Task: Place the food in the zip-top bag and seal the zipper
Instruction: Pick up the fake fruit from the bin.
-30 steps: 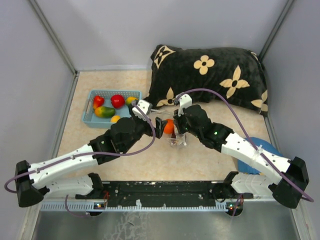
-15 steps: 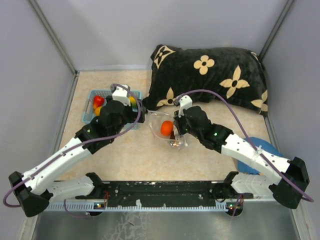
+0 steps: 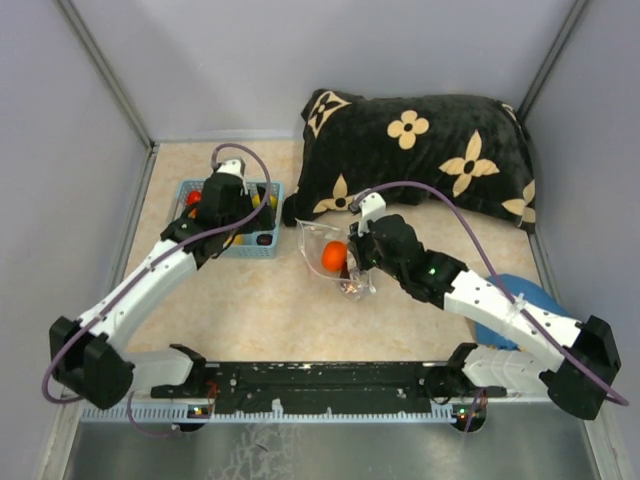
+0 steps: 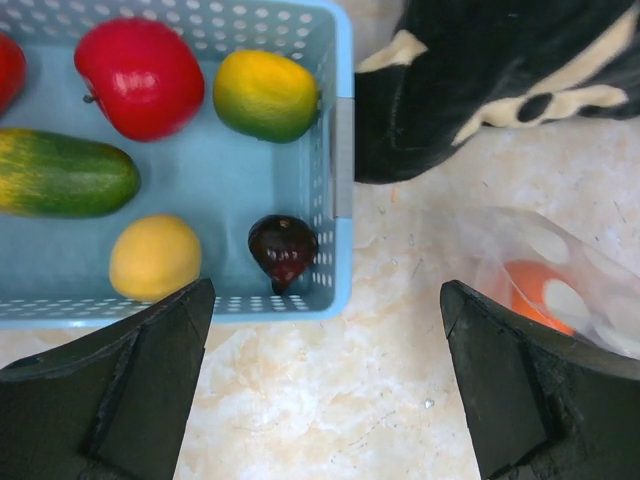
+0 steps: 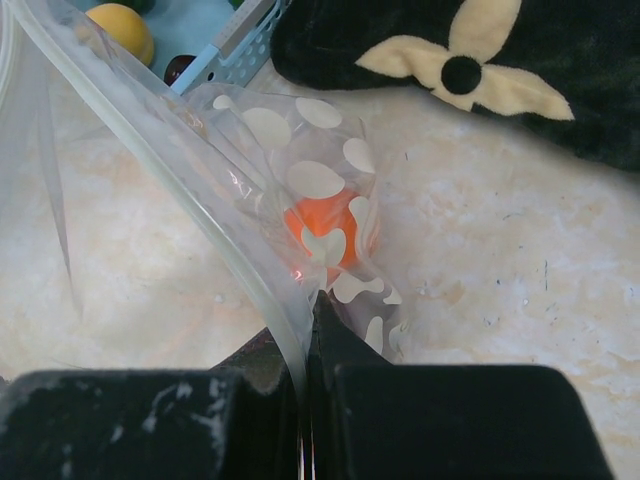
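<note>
Top external | left tool [image 4: 325, 295] released, arm stretched over basket [image 4: 341, 150] | right tool [image 5: 308, 340] clenched on zip-top bag [image 5: 330, 135]

A beige, marble-patterned table top [image 3: 270, 310] carries everything here. At its far left stands a light blue perforated plastic basket [image 4: 342, 140], flat on the surface. Just beside the basket's right wall, a plump black fabric pillow with cream flower shapes [image 3: 420, 150] lies across the far right. In front of the pillow's near corner, a clear crinkly plastic bag printed with white dots [image 5: 330, 180] seems to rest its lower end on the table. Near the right edge lies a flat blue object [image 3: 530, 290], mostly hidden.
</note>
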`<state>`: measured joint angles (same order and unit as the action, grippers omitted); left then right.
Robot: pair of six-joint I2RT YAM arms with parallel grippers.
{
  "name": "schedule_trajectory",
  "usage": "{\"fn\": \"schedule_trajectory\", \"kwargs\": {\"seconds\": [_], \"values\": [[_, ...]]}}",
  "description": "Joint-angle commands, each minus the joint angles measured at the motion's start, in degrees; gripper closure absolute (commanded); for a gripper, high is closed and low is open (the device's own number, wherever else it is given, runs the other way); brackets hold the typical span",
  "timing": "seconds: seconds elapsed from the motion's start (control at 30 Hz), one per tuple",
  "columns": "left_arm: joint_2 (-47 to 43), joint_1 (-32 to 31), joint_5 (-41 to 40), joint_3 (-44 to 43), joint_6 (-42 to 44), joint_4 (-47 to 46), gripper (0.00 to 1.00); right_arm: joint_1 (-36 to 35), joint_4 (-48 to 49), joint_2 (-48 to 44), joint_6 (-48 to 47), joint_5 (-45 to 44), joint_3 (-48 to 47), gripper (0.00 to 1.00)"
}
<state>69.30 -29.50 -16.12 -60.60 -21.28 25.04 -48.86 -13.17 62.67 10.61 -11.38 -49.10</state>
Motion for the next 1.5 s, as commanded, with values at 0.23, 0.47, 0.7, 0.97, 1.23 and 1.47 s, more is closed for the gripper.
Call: {"fn": "schedule_trajectory", "kwargs": {"seconds": [0.23, 0.47, 0.7, 0.97, 1.23, 1.47], "values": [[12.7, 13.8, 14.0, -1.1, -12.3, -9.6, 0.01, 0.2, 2.7, -3.2, -1.0, -0.4, 0.0, 1.0], [20.1, 16.2, 16.2, -1.8, -17.5, -15.0, 0.01, 0.2, 3.2, -2.1, -1.3, 0.1, 0.0, 1.0], [27.5, 17.0, 15.4, -4.5, -21.7, -16.7, 0.01, 0.2, 3.2, -1.9, -1.5, 0.0, 0.3, 1.0], [33.3, 17.9, 16.1, -7.0, -24.1, -20.7, 0.01, 0.2, 2.9, -1.3, -2.7, -0.7, 0.1, 1.0], [39.9, 18.0, 16.7, -10.5, -24.2, -20.9, 0.06, 0.4, 3.6, 0.0, -3.0, -0.2, 0.0, 1.0], [37.2, 18.0, 15.8, -8.6, -22.6, -21.8, 0.35, 0.4, 3.7, 0.3, -3.1, -0.2, 0.1, 1.0]]}}
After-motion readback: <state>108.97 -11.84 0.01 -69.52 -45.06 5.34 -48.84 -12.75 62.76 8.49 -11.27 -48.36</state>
